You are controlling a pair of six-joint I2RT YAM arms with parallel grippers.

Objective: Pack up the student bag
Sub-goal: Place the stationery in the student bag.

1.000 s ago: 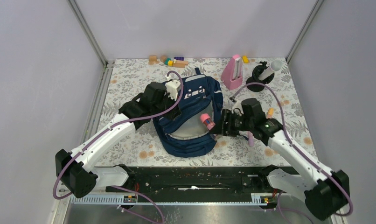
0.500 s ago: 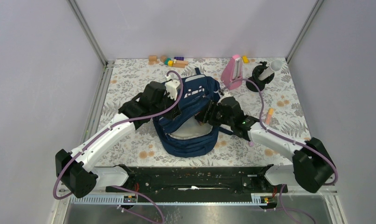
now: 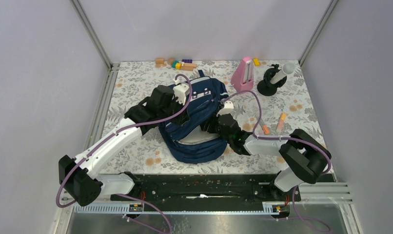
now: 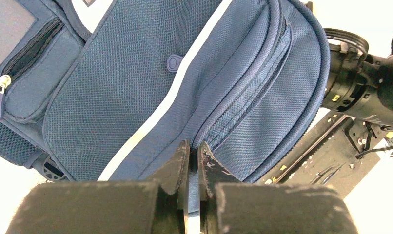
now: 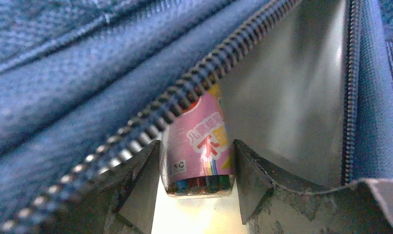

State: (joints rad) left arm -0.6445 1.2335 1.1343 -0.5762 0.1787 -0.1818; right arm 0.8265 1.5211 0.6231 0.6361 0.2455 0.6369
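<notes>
The navy student bag point(image 3: 199, 95) with white stripes lies in the middle of the table, its main zip open and its grey lining point(image 5: 292, 87) showing. My left gripper point(image 3: 184, 113) is shut on a fold of the bag's fabric point(image 4: 136, 87) beside the zip and holds that edge up point(image 4: 193, 146). My right gripper point(image 3: 210, 127) reaches into the bag's opening. It is shut on a pink crayon pack point(image 5: 199, 141), which sits partly under the zip teeth point(image 5: 150, 126) inside the bag. The pack is hidden in the top view.
A pink wedge-shaped object point(image 3: 243, 75) and a black stand with a white tube point(image 3: 273, 77) are at the back right. Coloured wooden blocks point(image 3: 177, 63) lie at the back. Orange pens point(image 3: 282, 120) lie right of the bag. The black base rail point(image 3: 199, 187) runs along the near edge.
My right gripper has moved left with the pink pack, from beside the bag into its opening. My left gripper has stayed shut on the bag's edge.
</notes>
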